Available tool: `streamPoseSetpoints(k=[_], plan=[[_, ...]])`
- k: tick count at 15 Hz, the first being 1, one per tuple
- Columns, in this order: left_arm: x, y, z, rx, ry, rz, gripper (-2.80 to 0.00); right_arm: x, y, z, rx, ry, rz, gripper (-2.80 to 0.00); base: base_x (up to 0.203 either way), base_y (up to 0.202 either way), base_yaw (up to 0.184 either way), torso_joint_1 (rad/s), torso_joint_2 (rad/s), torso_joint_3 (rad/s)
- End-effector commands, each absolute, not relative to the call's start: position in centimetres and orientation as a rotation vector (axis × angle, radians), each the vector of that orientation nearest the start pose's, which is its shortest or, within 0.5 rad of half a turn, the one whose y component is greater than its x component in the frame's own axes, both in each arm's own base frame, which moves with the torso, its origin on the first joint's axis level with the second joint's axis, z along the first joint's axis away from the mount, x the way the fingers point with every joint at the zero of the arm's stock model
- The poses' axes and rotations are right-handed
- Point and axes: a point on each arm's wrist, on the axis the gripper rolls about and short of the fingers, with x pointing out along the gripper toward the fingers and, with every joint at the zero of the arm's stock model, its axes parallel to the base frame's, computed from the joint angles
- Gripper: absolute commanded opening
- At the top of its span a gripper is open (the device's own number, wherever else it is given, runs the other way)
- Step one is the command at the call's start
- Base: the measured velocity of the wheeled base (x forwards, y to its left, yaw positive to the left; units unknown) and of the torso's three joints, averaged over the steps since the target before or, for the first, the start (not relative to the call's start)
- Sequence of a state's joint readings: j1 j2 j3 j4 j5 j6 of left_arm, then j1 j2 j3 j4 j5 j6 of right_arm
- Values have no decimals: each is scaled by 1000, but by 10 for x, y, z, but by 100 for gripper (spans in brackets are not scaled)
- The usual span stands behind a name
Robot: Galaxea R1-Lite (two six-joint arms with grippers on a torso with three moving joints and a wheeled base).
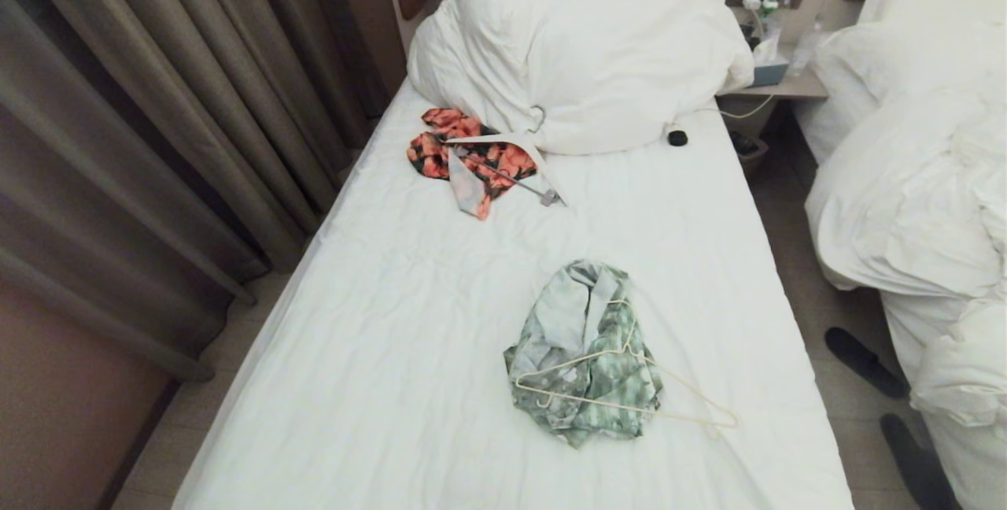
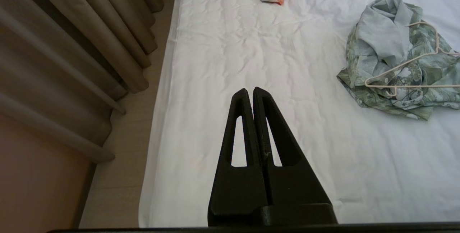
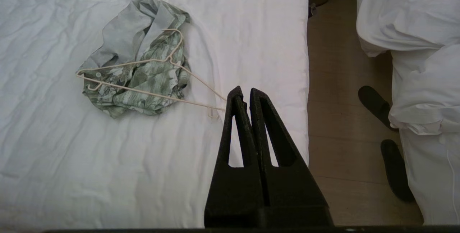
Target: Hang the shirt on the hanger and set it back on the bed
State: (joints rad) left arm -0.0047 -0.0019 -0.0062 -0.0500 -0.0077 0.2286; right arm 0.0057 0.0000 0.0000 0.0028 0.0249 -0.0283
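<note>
Left pincer [image 2: 249, 92] closed, empty, above the bed's [image 1: 378, 384] left edge. Mid-bed, the shirt [image 1: 582, 352] lies crumpled: soft, limp; take its collar. The hanger [image 1: 629, 384] atop: light, stiff. Right pincer [image 3: 243, 92] closed, empty.

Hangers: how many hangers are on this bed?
2: the cream hanger lies on the green shirt; the white hanger lies on the orange garment near the duvet.
</note>
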Motion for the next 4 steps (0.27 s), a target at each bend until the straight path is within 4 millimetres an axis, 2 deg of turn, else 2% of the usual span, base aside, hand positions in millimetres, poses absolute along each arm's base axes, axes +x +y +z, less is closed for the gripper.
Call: streamPoseSetpoints(k=[1, 4], plan=[[-23, 0, 82, 230, -58, -6, -280, -23, 0, 75, -29, 4, 32, -280, 0, 0, 0, 0, 0, 0], [-23, 0, 82, 230, -58, -6, -280, -23, 0, 75, -29, 4, 31, -280, 0, 0, 0, 0, 0, 0]])
